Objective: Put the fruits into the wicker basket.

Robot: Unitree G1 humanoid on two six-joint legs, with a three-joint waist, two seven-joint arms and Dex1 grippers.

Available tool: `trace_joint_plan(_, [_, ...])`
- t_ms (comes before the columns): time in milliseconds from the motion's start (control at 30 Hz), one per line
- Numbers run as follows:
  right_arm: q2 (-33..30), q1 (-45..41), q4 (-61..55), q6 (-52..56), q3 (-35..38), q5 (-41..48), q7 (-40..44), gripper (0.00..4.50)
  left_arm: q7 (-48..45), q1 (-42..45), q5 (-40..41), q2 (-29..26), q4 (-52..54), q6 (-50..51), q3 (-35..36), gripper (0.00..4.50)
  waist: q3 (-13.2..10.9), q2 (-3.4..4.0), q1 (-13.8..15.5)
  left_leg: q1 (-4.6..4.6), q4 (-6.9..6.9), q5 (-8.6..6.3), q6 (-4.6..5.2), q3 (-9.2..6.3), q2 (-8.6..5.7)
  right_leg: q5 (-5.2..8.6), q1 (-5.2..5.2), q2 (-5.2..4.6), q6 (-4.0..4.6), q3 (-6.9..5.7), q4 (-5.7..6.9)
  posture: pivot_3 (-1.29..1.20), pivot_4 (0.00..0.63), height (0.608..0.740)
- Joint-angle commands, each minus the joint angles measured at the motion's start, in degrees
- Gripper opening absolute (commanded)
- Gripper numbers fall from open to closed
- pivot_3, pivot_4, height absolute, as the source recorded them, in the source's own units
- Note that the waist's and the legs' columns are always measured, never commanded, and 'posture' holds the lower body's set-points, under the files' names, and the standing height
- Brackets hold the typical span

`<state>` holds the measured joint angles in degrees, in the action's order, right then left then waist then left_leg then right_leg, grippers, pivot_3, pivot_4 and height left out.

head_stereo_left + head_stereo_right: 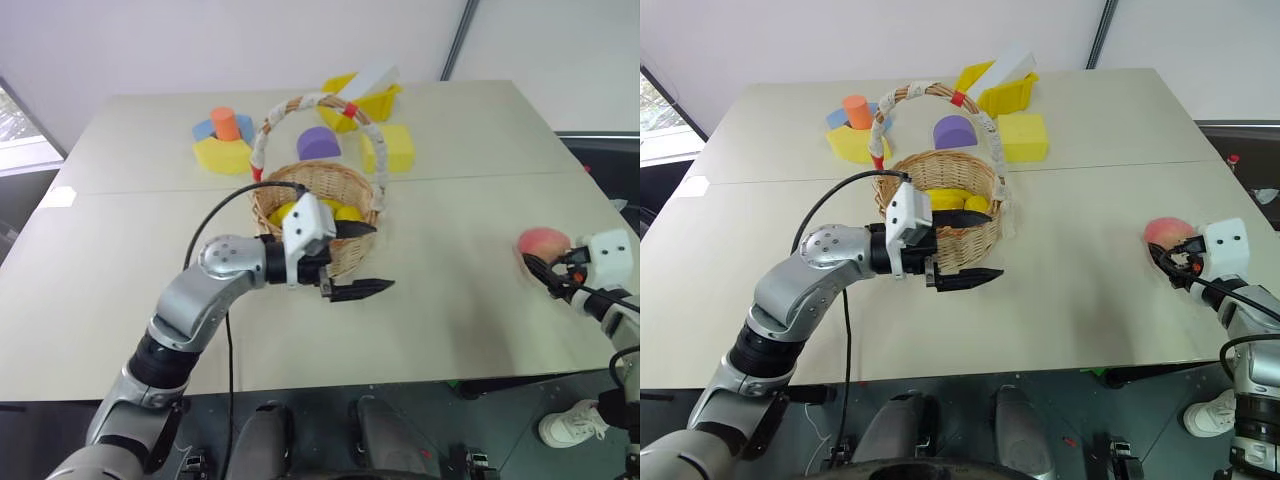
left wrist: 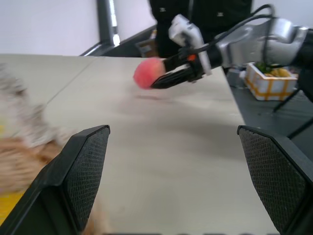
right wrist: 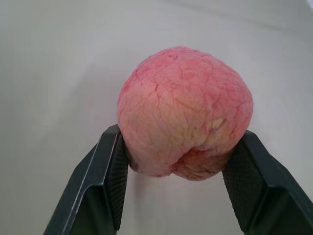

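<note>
While the left claw (image 1: 358, 262) hangs released beside the wicker basket (image 1: 330, 205) holding yellow fruits (image 1: 290, 211), the peach (image 1: 541, 242) is held above the desk's (image 1: 450, 300) right side. Left wrist view: the right claw (image 2: 168, 78) flanks it. Right wrist view: both fingers (image 3: 115, 171) press the peach, grasping it. No writing is readable.

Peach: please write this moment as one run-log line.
peach: between right tool fingers | left tool: open, beside wicker basket | yellow fruits: in basket

Round pink-orange peach (image 3: 185, 112), cracked skin; round tan wicker basket (image 1: 330, 190), handle white with red bands; glossy yellow fruits (image 1: 950, 199) inside.
</note>
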<state>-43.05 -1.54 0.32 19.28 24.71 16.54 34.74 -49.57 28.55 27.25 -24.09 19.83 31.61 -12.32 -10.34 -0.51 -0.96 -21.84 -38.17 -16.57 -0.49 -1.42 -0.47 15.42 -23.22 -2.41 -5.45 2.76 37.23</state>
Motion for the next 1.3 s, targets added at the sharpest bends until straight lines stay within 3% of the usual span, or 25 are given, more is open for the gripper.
trace_joint_plan(33, [-2.67,2.74,-16.52,-0.08,-1.07,4.61,6.62,2.19,-0.46,-2.86,2.93,-3.33,0.94,-0.47,7.43,4.5,-0.01,0.02,-0.18,0.0,0.01,0.0,0.0,0.0,0.05,0.0,-0.01,0.02,0.0,0.0,0.0,0.0,0.15,0.74])
trace_joint_plan(133, [-3.33,1.58,-30.4,7.67,-2.77,16.02,9.27,2.19,-1.8,-6.28,6.01,-7.44,-0.13,-0.1,14.96,4.5,-0.02,0.04,-0.27,0.02,0.0,0.0,0.0,0.0,0.09,0.0,-0.01,0.03,0.0,0.0,0.01,0.0,0.15,0.74])
trace_joint_plan(233, [-0.87,-7.8,-36.79,14.76,-10.62,21.34,5.15,2.19,-4.34,-9.65,7.16,-12.41,-1.29,-0.87,20.23,4.5,-0.05,-0.02,-0.53,0.1,0.0,0.0,0.0,0.01,0.21,-0.01,0.0,0.01,0.01,-0.02,0.02,0.0,0.15,0.74])
trace_joint_plan(367, [3.94,-19.58,-35.46,21.24,-22.83,16.55,-1.81,2.19,-4.46,-11.5,7.15,-15.02,-0.97,-0.99,22.32,4.5,-0.06,-0.14,0.36,0.07,0.0,0.0,0.0,-0.08,0.12,0.0,0.05,-0.1,0.04,-0.14,-0.02,0.0,0.15,0.74])
trace_joint_plan(500, [12.42,-27.58,-30.53,25.46,-29.96,13.48,-8.58,2.19,-2.61,-12.61,7.79,-14.66,0.68,-0.55,23.58,4.5,-0.02,-0.21,0.48,-0.47,-0.05,0.0,-0.02,-0.18,-0.05,-0.02,-0.34,-0.36,0.03,-0.21,-0.1,0.0,0.15,0.74])
trace_joint_plan(633, [16.57,-31.74,-26.25,24.5,-34.7,8.65,-10.4,2.19,-0.73,-13.35,7.57,-13.58,2.38,-0.59,22.76,4.5,-0.02,-0.2,0.29,-0.69,0.01,0.01,-0.04,-0.16,-0.09,-0.03,-0.64,-0.42,0.03,-0.2,-0.06,0.0,0.15,0.74])
trace_joint_plan(767, [17.75,-33.05,-25.41,24.82,-35.46,7.13,-10.25,4.17,0.78,-12.73,8.29,-12.52,3.12,0.02,22.19,4.5,-0.02,-0.2,0.25,-0.71,0.02,0.01,-0.04,-0.16,-0.09,-0.03,-0.68,-0.41,0.03,-0.2,-0.04,0.0,0.15,0.74])
trace_joint_plan(800, [17.79,-33.09,-25.61,24.49,-35.59,6.6,-10.19,4.46,0.92,-12.62,8.27,-12.38,3.14,0.05,21.98,4.5,-0.02,-0.2,0.18,-0.7,0.01,0.01,-0.04,-0.15,-0.09,-0.03,-0.68,-0.41,0.03,-0.2,-0.04,0.0,0.15,0.74])
trace_joint_plan(967, [14.62,-30.65,-33.06,19.06,-32.81,7.86,-4.56,4.46,1.16,-11.93,8.19,-11.76,2.64,-0.03,21.15,4.5,-0.03,-0.19,0.22,-0.69,0.02,0.01,-0.04,-0.14,-0.07,-0.03,-0.69,-0.38,0.03,-0.22,-0.02,0.0,0.15,0.74])
trace_joint_plan(1100, [9.87,-21.1,-41.56,22.27,-21.06,18.6,-0.06,4.46,0.99,-11.56,8.12,-11.37,1.19,-0.61,20.55,4.5,-0.03,-0.2,0.4,-0.7,0.03,-0.01,0.01,-0.23,-0.07,-0.03,-0.56,-0.39,0.03,-0.28,-0.1,0.0,0.15,0.74])
trace_joint_plan(1233, [8.82,-16.33,-38.95,22.62,-16.48,18.23,-2.38,4.46,0.96,-10.86,7.98,-10.64,0.09,-1.06,19.75,4.5,-0.03,-0.21,-0.13,-0.5,0.01,-0.02,0.02,-0.17,-0.07,-0.03,-0.36,-0.4,0.03,-0.24,-0.16,0.0,0.15,0.74])
trace_joint_plan(1300, [11.57,-16.49,-34.78,20.72,-17.24,15.85,-5.26,4.46,0.97,-10.3,7.94,-10.1,-0.24,-1.19,19.27,4.5,-0.03,-0.21,-0.28,-0.42,0.01,-0.01,0.01,-0.13,0.0,-0.03,-0.36,-0.31,0.03,-0.24,-0.07,0.0,0.15,0.74])
